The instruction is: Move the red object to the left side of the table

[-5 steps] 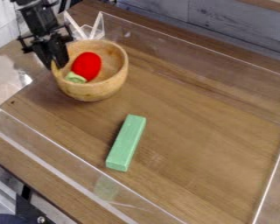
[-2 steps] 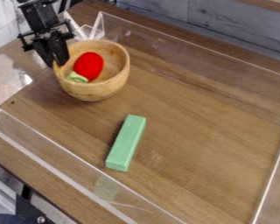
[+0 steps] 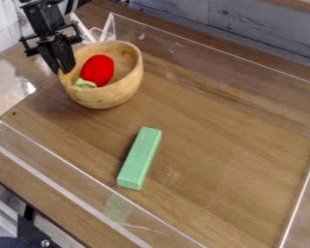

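The red object, a small rounded bright-red toy, lies inside the wooden bowl at the table's back left. A pale yellow-green piece shows just below it in the bowl. My black gripper reaches down over the bowl's left rim. Its fingers are at the bowl's left rim, with a gap between them and the red toy. The exact contact is hidden behind the fingers.
A long green rectangular block lies on the wood toward the front centre. Low clear acrylic walls edge the tabletop on all sides. The bowl stands close to the back-left wall.
The fingers stood at the bowl's left rim a second ago and are still there. The green block has stayed in place, but the bowl has tilted and shifted a little, with the toy in it.
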Robot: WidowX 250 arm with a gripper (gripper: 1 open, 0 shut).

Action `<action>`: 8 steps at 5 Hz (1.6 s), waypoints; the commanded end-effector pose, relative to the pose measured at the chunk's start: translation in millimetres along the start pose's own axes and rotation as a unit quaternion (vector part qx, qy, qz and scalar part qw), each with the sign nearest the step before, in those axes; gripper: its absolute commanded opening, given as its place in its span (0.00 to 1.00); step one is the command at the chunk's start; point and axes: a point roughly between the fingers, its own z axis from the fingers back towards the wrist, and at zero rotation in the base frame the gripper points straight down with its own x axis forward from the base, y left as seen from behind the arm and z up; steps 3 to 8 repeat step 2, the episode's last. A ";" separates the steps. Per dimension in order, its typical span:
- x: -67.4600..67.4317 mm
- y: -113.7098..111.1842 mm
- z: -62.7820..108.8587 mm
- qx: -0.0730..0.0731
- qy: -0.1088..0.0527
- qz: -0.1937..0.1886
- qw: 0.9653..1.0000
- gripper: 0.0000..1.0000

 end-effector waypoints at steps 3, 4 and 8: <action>1.4 -15.2 40.7 0.019 -0.054 -0.022 0.998 0.00; 1.4 -15.2 40.7 0.019 -0.054 -0.022 0.998 0.00; 1.4 -15.2 40.7 0.019 -0.054 -0.022 0.998 0.00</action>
